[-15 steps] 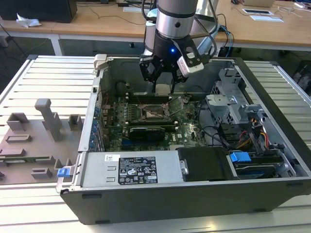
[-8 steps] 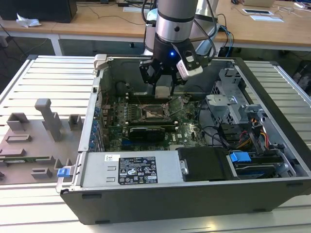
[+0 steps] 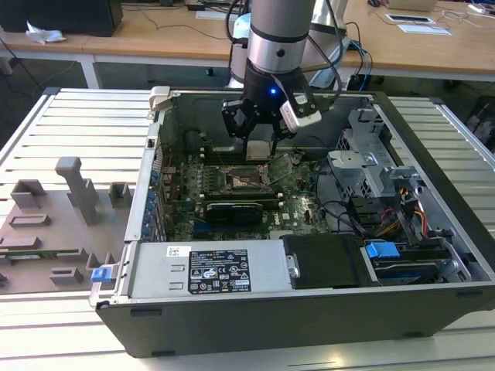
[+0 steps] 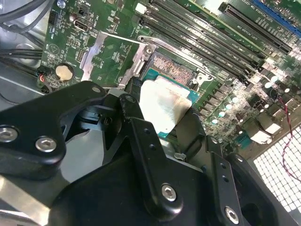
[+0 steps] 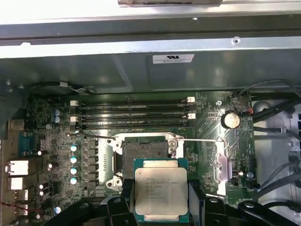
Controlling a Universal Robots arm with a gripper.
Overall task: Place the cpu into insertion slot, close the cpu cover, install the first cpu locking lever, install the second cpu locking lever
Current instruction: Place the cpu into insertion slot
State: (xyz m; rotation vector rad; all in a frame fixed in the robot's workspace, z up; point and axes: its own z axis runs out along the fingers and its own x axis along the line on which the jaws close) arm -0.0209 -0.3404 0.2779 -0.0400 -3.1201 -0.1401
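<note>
My gripper hangs inside the open computer case, just above the motherboard. It is shut on the cpu, a silvery square chip with a green rim, held by its two side edges between black fingers. The cpu hovers flat beside the insertion slot, partly overlapping the slot's near edge, and its dark pin field lies bare. The cpu cover is swung open and stands tilted beside the slot; green board shows through its window. A thin wire locking lever runs from the slot across to the cover.
Long black memory slots run just beyond the slot. A black expansion card lies in front of the slot, the power supply along the case's front. Drive cage and cables fill the exterior view's right. Grey fixtures stand on the table at its left.
</note>
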